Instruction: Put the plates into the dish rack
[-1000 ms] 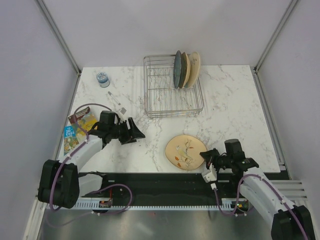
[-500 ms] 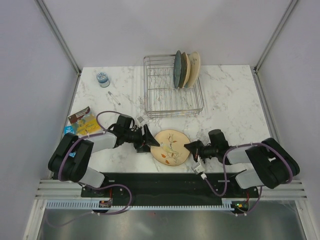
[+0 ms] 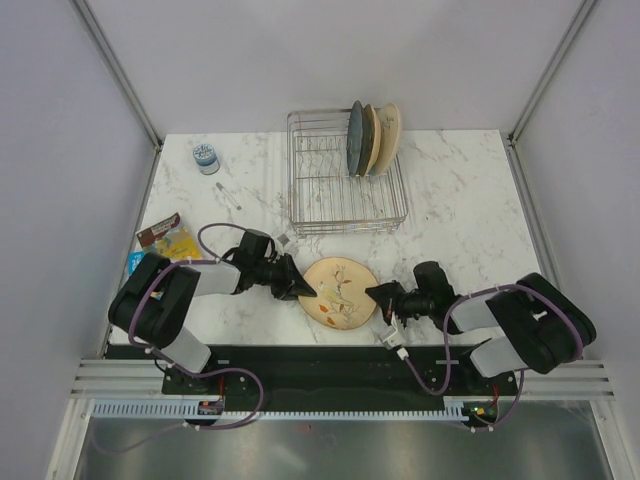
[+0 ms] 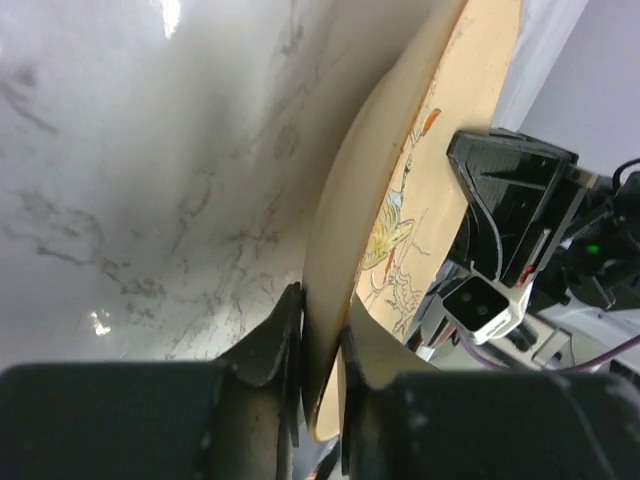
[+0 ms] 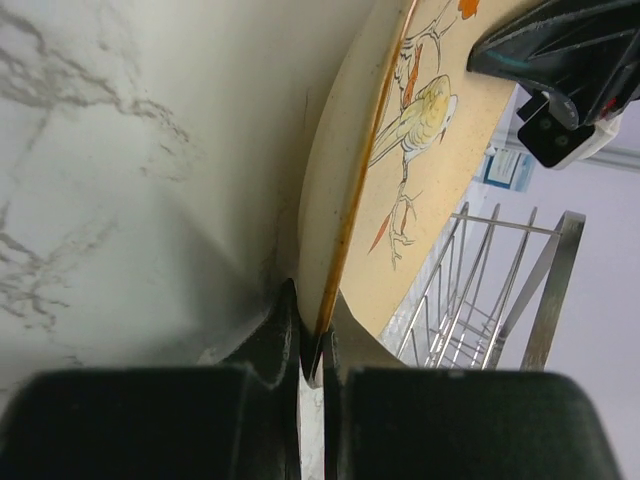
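- Nearest the arm bases, just on the near side of the dish rack (image 3: 320, 200), the cream-tan plate (image 3: 340, 292) sits low over the tabletop (image 3: 460, 210) with a hand at each side.
- The left hand (image 3: 304, 289) has its fingers (image 4: 268, 350) pressed either side of the rim. It's only a thin bite at the very edge, so a glazed lip could slide out as the lift starts.
- The right hand (image 3: 378, 296) is clamped tight on the opposite rim, and its wrist view shows the edge pinched right at the tips. If one arm rises faster, I'd expect the plate to twist and pop free.
- If the two arms pull apart, one grip could be torn off, dropping the plate flat short of the rack.
- Further on is the rack's near wall. Carried too low, the plate could clip the wire and shove the rack back.
- Farthest back, the four racked plates (image 3: 373, 138) stand at the rack's right end. A wide swing could knock them over, and a missed tine slot would leave this one leaning or toppled.
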Robot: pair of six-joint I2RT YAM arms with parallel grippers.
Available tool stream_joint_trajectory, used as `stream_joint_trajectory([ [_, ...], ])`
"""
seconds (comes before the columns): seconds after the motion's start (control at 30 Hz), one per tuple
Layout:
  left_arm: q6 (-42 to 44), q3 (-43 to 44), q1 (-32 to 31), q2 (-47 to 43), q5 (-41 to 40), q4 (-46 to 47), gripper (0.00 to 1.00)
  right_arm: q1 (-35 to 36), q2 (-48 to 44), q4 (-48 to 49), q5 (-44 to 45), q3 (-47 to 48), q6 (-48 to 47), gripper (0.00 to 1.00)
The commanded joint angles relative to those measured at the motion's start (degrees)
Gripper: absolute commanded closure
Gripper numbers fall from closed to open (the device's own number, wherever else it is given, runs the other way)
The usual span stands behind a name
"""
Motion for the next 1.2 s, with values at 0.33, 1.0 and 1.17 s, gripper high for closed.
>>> stream_joint_trajectory([
  [0.33, 10.38, -1.45, 9.13, -17.56, 25.14, 0.39, 0.98, 3.7, -13.89, 1.72, 4.99, -4.86, -10.02, 0.32],
  [1.0, 25.42, 18.66, 21.78, -21.38, 31.85, -13.51, 0.98, -18.17, 1.43, -63.45, 14.82, 84.07, 100.52, 0.26],
  [1.17, 26.04, 21.75, 22.05, -19.44, 30.26, -13.42, 0.98, -20.91, 20.17, -74.93, -19.46, 98.68, 121.37, 0.3],
])
